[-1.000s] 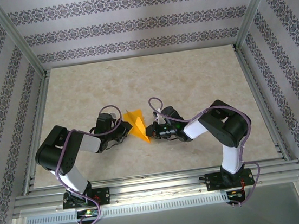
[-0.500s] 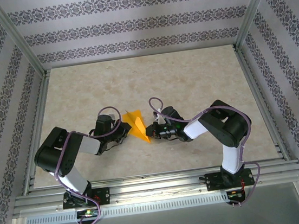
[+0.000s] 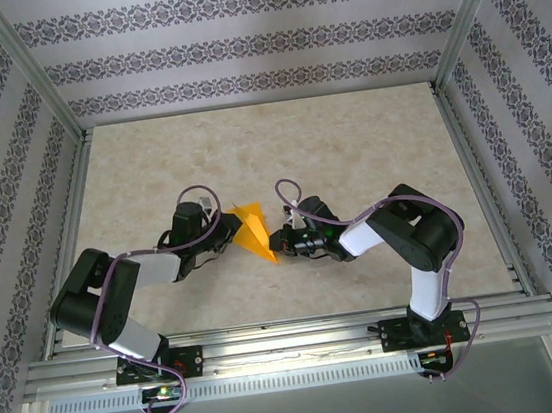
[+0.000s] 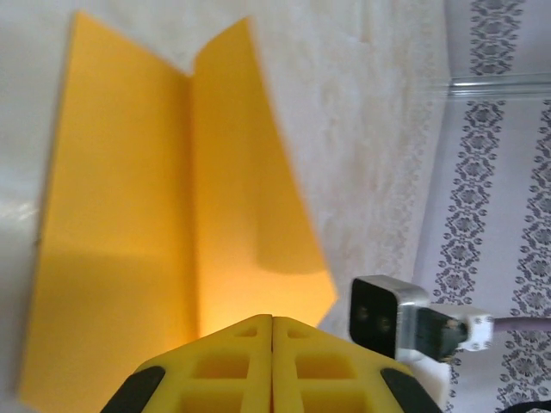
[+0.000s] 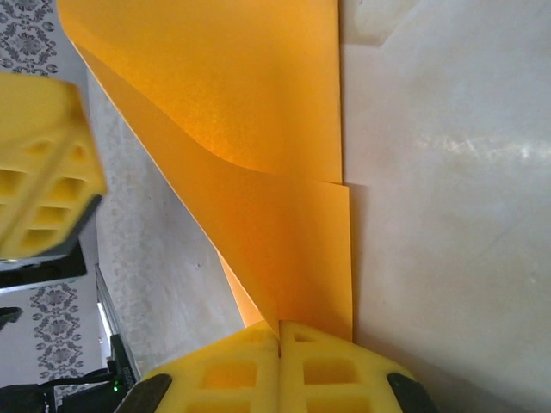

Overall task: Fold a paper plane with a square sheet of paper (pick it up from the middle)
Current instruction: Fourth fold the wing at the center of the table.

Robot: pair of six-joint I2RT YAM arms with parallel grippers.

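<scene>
The bright orange paper (image 3: pixel 252 232), partly folded into a pointed shape with a lengthwise crease, lies on the table between my two grippers. My right gripper (image 3: pixel 276 242) is shut on its near right corner; in the right wrist view the paper (image 5: pixel 258 155) runs straight into the seam of the gripper (image 5: pixel 280 325) and lifts away in two layers. My left gripper (image 3: pixel 231 232) is shut at the paper's left side. In the left wrist view the gripper (image 4: pixel 273 320) has no paper in its seam, and the creased sheet (image 4: pixel 172 215) lies spread beyond the tips.
The beige marbled table (image 3: pixel 349 147) has open room behind and to both sides. An aluminium frame rail (image 3: pixel 293 340) runs along the near edge, with patterned walls all round. The right arm's wrist camera (image 4: pixel 383 314) sits close beside the left fingers.
The left arm's elbow has swung out to the left and its wrist has shifted slightly toward the back. The paper's left flap looks narrower. The right arm has held still.
</scene>
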